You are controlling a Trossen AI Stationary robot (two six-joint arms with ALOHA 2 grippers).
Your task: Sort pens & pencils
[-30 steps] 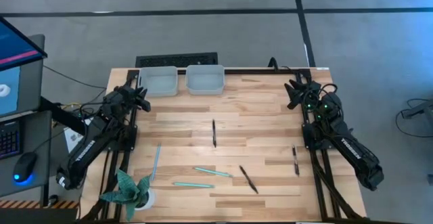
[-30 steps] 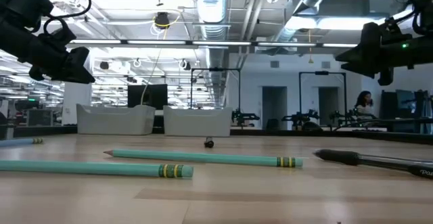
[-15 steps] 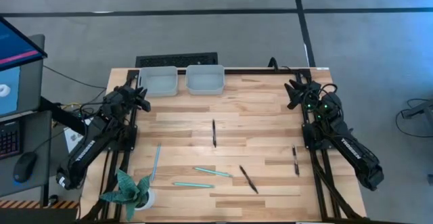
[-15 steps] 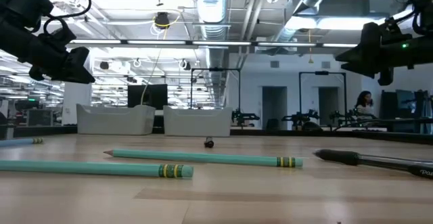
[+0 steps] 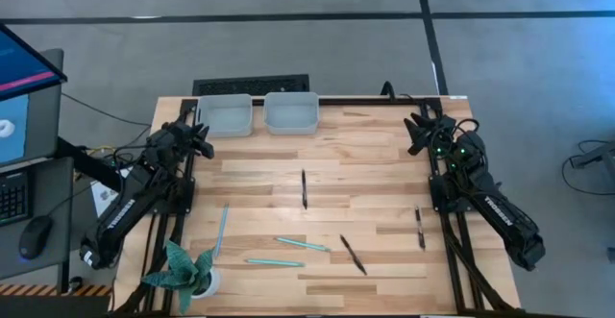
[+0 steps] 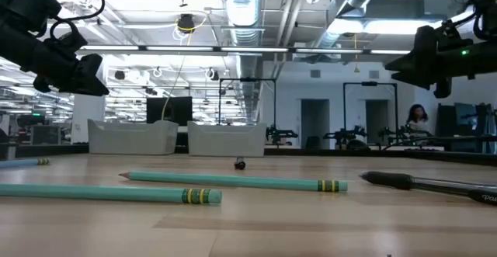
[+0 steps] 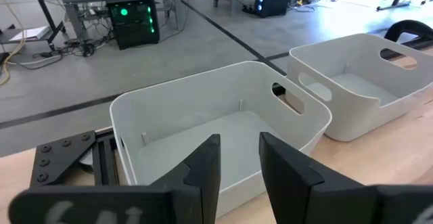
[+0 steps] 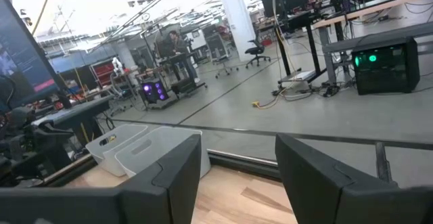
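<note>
While both arms sit parked at the far corners, the wooden table (image 5: 384, 164) has the whole sorting job still spread across it. Two pale bins stand side by side at the far edge: the left bin (image 5: 223, 114) and the right bin (image 5: 291, 112), both looking bare inside. A teal spiky potted plant (image 5: 183, 270) sits at the near left corner, just beside one teal pencil (image 5: 221, 230) that lies roughly lengthwise down the table. Two more teal pencils lie nearer the front: one (image 5: 302, 245) slightly angled, the other (image 5: 260, 261) just in front of it. Of the black pens, one (image 5: 304, 188) lies mid-table, one (image 5: 352, 254) slants near the front centre, and one (image 5: 420, 229) rests close to the right arm's rail. Nothing lies between the sticks and the bins.

The left gripper (image 7: 238, 158) hovers above the table's far left corner, right by the left bin, fingers a bit apart and holding nothing. The right gripper (image 8: 238, 158) hangs over the far right corner, well apart from every pen, fingers apart and bare too.

A person (image 6: 417, 120) shows far back in the room in the low view.
</note>
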